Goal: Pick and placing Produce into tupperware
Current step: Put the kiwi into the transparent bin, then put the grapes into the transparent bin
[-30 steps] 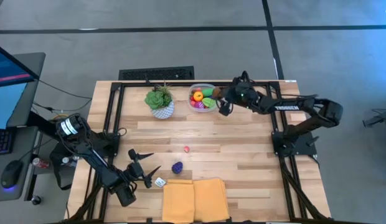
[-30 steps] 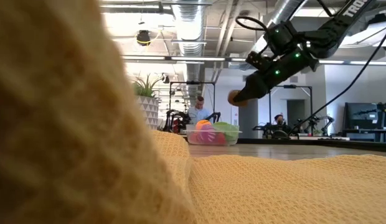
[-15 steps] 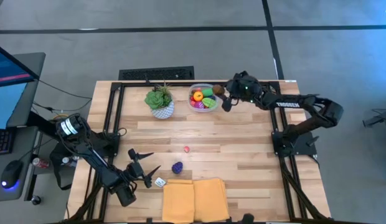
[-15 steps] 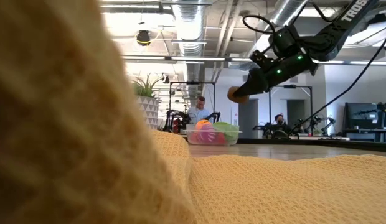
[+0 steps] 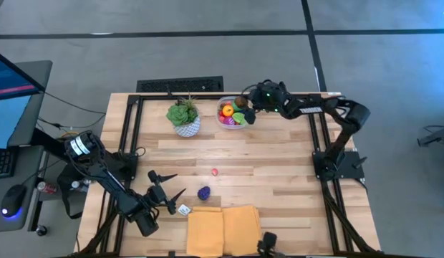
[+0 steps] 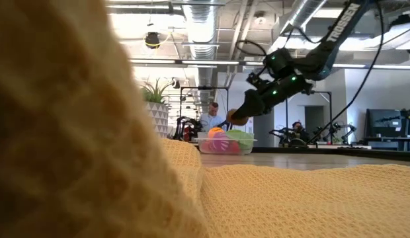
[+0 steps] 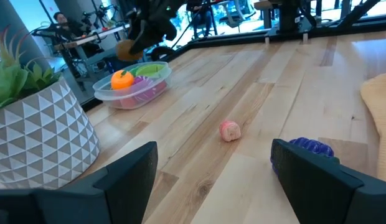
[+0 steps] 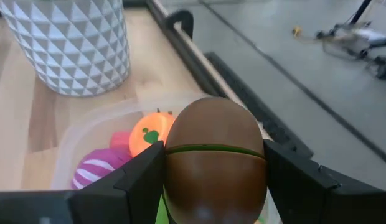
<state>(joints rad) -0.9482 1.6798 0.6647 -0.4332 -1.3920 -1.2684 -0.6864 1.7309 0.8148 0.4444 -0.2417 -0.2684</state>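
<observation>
My arms are dark, near black, jointed links on black bases. Right arm (image 5: 329, 115), upper right of the high view: white lettering along the link, green lights near the wrist, a black cable looping over it. Left arm (image 5: 107, 179), lower left: a white band on one link. My fingers (image 7: 127, 171) are flat, matte black.

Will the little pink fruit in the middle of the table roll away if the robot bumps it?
Probably. The pink fruit looks small and rounded, so a nudge would likely send it rolling. The bare wooden table around it shows nothing close to stop it. It probably weighs little.
</observation>
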